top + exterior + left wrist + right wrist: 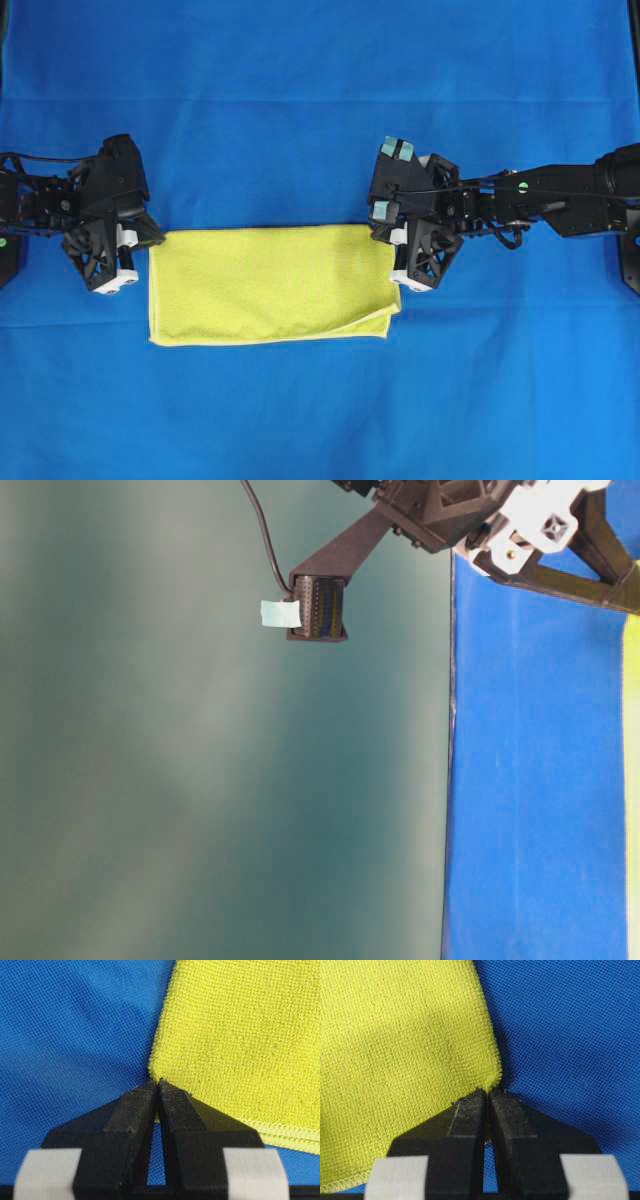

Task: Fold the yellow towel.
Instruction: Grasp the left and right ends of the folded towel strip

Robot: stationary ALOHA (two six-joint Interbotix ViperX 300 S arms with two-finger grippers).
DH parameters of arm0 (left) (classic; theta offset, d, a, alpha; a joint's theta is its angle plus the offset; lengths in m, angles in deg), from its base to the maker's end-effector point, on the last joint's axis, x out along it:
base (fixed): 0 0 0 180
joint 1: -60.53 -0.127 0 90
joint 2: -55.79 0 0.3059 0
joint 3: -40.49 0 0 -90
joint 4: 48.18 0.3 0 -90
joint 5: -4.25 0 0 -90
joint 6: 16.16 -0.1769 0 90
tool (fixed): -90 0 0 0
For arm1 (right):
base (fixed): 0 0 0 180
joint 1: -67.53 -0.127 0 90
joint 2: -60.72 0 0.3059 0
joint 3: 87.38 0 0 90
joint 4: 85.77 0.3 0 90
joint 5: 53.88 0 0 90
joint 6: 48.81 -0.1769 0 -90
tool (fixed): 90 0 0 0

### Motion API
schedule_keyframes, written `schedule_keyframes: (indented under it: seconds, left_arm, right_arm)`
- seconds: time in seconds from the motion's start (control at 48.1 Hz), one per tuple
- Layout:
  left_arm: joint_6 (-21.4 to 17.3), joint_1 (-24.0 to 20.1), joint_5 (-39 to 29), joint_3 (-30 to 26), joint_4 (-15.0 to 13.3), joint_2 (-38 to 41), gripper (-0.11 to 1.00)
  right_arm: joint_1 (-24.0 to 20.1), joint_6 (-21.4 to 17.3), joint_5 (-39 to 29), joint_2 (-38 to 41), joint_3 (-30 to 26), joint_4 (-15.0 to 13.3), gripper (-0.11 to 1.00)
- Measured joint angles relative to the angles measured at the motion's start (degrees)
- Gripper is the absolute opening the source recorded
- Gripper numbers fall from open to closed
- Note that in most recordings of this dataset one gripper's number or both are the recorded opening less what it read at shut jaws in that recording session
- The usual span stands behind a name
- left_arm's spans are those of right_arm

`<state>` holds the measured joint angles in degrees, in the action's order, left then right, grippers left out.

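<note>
Overhead: yellow towel between claws (folded).

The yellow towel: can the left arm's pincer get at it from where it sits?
Probably yes: the left pincer is closed right at the yellow towel's corner, nothing between.

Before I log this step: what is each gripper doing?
Left gripper: shut on the yellow towel corner.
Right gripper: shut on its other corner.
</note>
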<state>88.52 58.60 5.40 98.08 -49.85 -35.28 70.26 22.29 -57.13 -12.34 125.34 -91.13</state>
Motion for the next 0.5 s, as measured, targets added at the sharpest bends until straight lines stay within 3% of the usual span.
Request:
schedule_keyframes:
  seconds: [0.249, 0.499]
  left_arm:
    - [-1.5, 0.1, -1.5, -0.9, 0.0, -1.3, 0.01]
    - [-2.4, 0.1, -12.7, -5.3, 0.0, -9.5, 0.01]
  right_arm:
    - [0.1, -0.2, -0.8, -0.4, -0.1, 0.0, 0.02]
    - [0.9, -0.1, -8.4, -6.2, -1.4, -0.1, 0.02]
